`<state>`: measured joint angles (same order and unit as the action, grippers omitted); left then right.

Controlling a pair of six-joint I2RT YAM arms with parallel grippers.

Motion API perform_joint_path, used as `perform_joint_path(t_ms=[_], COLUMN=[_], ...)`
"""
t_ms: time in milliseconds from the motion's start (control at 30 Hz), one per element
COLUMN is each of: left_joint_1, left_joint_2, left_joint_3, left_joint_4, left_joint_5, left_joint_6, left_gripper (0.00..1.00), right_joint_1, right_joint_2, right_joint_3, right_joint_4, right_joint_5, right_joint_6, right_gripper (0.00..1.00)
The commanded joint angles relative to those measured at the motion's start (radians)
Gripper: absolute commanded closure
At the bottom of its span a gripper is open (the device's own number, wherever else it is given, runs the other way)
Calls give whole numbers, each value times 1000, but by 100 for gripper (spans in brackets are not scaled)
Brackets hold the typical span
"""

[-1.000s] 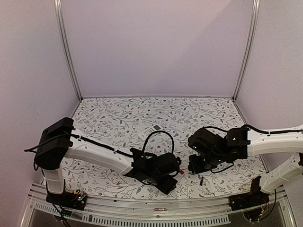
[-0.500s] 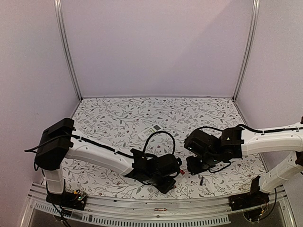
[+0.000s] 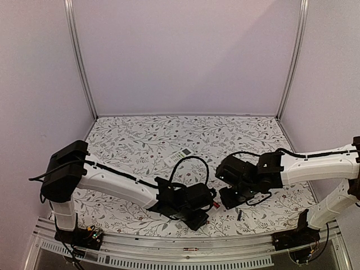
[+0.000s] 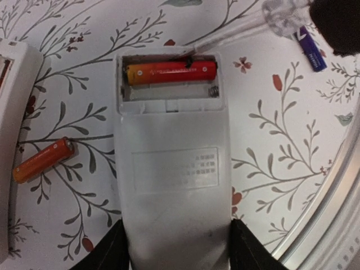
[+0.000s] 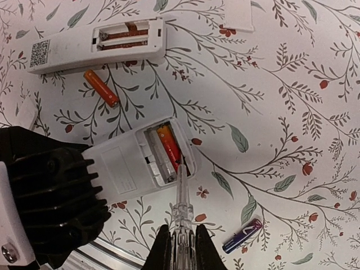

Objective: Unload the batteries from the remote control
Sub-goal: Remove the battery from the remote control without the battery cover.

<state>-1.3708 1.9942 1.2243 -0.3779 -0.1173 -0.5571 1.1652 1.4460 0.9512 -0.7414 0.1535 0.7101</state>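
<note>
Remote control [image 4: 174,169]: white, lying back-up on the floral table [image 5: 292,112] close to its metal edge rail. The battery compartment is uncovered at the end away from the left gripper.
Left gripper [image 4: 177,250]: about half open, with one black finger pressed against each long side of the remote control's closed end, so the remote control is gripped.
Seated battery [image 4: 171,72]: red-orange, lying crosswise in the compartment slot farther from the left gripper. The nearer slot is bare and its spring shows.
Right gripper [image 5: 181,247]: almost fully closed, its two fingers clamped on the clear stick.
Clear stick [image 5: 181,197]: a thin transparent shaft running from the right gripper to the compartment. Its dark tip sits at the compartment wall, against the seated battery.
Loose orange battery [image 5: 101,88]: on the table between the remote control and the second remote, touching neither.
Purple battery [image 5: 242,235]: dark, on the table beside the clear stick and apart from the remote control.
Second remote [image 5: 98,45]: white, back-up, with a square code label at one end. Its compartment is open and orange-brown shapes lie inside, but whether these are cells cannot be told.
White flat piece [image 5: 237,14]: on the table beyond the second remote, cut off by the frame edge.
Overhead view: both wrists meet at the front middle of the table, covering the remote control.
</note>
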Motion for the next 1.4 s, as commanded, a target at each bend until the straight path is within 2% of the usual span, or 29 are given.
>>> perform_joint_path(t_ms=[0, 233, 433, 700, 967, 1167, 1267, 1367], left_joint_1=[-17, -13, 23, 87, 168, 179, 187, 189], left_joint_2=[118, 79, 45, 9, 6, 21, 23, 14], left_joint_3=[-105, -145, -181, -201, -210, -193, -190, -197], left_joint_4=[-190, -141, -96, -64, -59, -61, -61, -52], left_joint_5=[22, 7, -21, -65, -100, -122, -128, -126], left_joint_6=[84, 184, 312, 485, 573, 628, 639, 645], left_gripper=[57, 57, 57, 57, 57, 58, 58, 58], right_joint_1=[-39, -246, -379, -521, -591, -601, -602, -601], right_joint_2=[15, -107, -136, -160, -209, -242, -257, -287], right_joint_3=[-8, -150, -246, -354, -383, -435, -420, -352], right_joint_4=[3, 155, 208, 318, 350, 462, 425, 295], right_joint_5=[-101, -455, -707, -934, -1041, -1121, -1061, -845], right_joint_6=[-40, -128, -200, -213, -207, -130, -127, -188], right_gripper=[100, 100, 100, 100, 100, 100, 100, 100])
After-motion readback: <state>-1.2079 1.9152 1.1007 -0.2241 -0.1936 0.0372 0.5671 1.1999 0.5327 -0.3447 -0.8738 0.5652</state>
